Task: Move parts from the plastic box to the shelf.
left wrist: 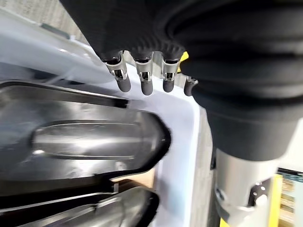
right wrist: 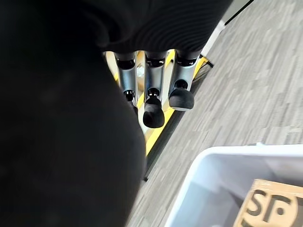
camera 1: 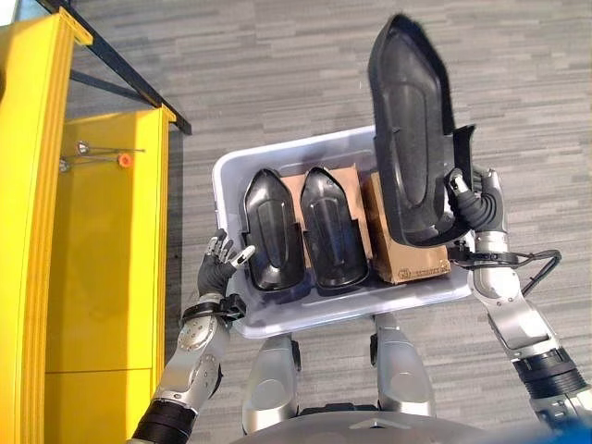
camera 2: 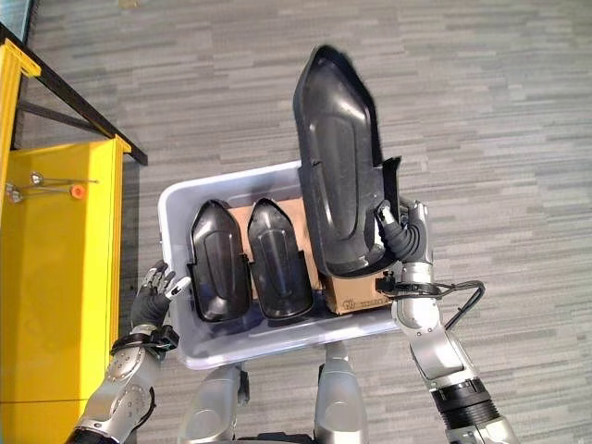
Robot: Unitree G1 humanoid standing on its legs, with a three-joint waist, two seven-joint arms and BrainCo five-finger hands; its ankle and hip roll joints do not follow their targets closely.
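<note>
- Here, my right hand grips a black part upright above the plastic box.
- My left hand, fingers relaxed, rests beside the box's rim; its wrist view shows boxed parts.

in the pale plastic box two black moulded plastic parts lie side by side at its left, brown cardboard pieces to their right; a yellow metal shelf stands left of the box.

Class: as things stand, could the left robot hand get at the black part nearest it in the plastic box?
Probably yes: the left robot hand hangs open at the plastic box rim, beside the nearest black part, nothing between.
</note>
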